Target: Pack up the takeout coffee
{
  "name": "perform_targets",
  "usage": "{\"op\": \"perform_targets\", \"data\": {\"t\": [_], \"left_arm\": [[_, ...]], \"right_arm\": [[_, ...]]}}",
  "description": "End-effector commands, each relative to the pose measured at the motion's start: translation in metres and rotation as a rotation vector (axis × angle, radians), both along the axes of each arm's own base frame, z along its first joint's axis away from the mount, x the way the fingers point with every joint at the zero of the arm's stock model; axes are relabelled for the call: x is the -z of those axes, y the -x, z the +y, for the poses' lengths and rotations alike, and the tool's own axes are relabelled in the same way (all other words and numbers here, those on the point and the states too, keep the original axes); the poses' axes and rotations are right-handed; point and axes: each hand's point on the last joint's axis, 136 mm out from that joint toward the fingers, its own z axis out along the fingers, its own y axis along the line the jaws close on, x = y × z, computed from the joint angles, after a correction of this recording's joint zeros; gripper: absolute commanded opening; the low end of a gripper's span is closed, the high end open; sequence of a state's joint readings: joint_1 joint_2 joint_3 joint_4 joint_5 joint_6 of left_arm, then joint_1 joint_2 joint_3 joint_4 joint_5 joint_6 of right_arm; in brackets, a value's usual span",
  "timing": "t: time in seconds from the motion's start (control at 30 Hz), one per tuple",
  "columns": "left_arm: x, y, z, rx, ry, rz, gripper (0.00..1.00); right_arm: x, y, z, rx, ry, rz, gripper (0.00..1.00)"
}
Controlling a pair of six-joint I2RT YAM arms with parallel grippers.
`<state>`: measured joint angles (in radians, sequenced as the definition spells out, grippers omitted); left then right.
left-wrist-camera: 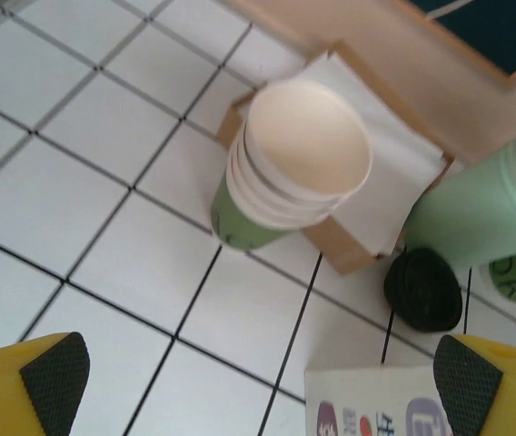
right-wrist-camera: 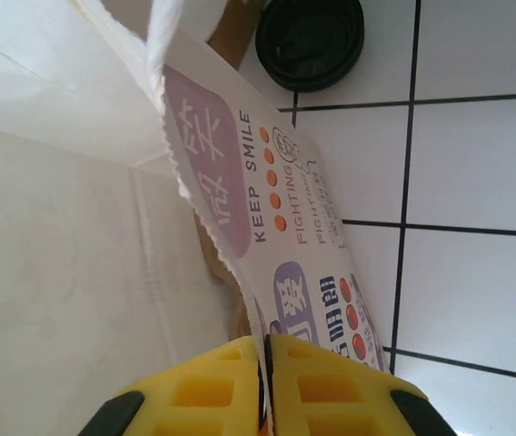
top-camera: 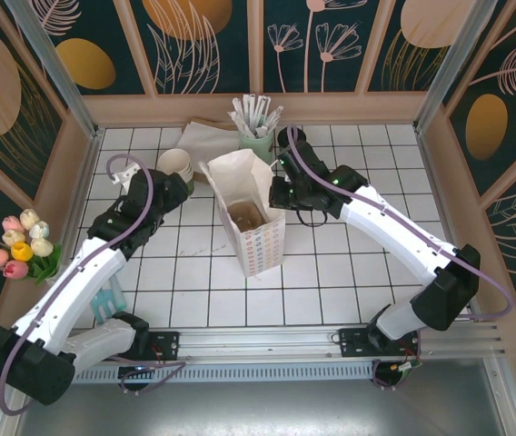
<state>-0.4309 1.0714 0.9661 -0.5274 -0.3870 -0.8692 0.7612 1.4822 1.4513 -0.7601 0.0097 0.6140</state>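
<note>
Right gripper [right-wrist-camera: 266, 360] clamps the white printed paper bag [right-wrist-camera: 240, 163] open; left gripper [left-wrist-camera: 260, 374], gaping empty, likely takes the bag's left rim next

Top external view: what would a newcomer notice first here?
The tall white paper bag stands open mid-table, its rim pinched by the right gripper. To its left, the open left gripper faces a stack of cream-rimmed cups. The black lid lies flat beside the mint green holder.
</note>
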Motion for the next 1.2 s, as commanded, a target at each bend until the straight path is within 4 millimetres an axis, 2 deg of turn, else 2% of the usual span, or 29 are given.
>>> {"op": "perform_targets", "data": {"t": [0.0,0.17,0.27,0.4,0.67,0.83,0.97,1.03,1.07,1.17], "left_arm": [[0.025,0.000,-0.019,0.027,0.135,0.044,0.99],[0.067,0.004,-0.041,0.065,0.256,0.126,0.99],[0.078,0.002,-0.047,0.081,0.271,0.154,0.98],[0.083,-0.004,-0.049,0.089,0.234,0.174,0.99],[0.092,-0.011,-0.051,0.076,0.237,0.184,0.99],[0.089,-0.007,-0.039,0.026,0.218,0.165,0.99],[0.085,-0.006,-0.036,0.019,0.213,0.148,0.98],[0.084,-0.006,-0.036,0.019,0.213,0.146,0.98],[0.084,-0.006,-0.036,0.018,0.212,0.145,0.98],[0.083,-0.006,-0.035,0.012,0.210,0.140,0.99]], "right_arm": [[-0.005,-0.005,0.004,0.033,-0.046,-0.023,0.10],[-0.007,-0.013,0.015,0.070,-0.077,-0.032,0.09],[-0.008,-0.013,0.025,0.077,-0.103,-0.015,0.10],[0.000,-0.012,0.035,0.077,-0.089,0.022,0.13],[0.003,-0.012,0.056,0.016,-0.063,0.010,0.17],[0.003,-0.017,0.061,0.002,-0.055,0.000,0.20],[-0.011,-0.017,0.060,-0.022,-0.064,-0.046,0.35],[-0.021,-0.017,0.056,-0.031,-0.060,-0.084,0.47],[-0.026,-0.017,0.052,-0.034,-0.054,-0.104,0.53],[-0.041,-0.014,0.041,-0.051,-0.039,-0.171,0.83]]}}
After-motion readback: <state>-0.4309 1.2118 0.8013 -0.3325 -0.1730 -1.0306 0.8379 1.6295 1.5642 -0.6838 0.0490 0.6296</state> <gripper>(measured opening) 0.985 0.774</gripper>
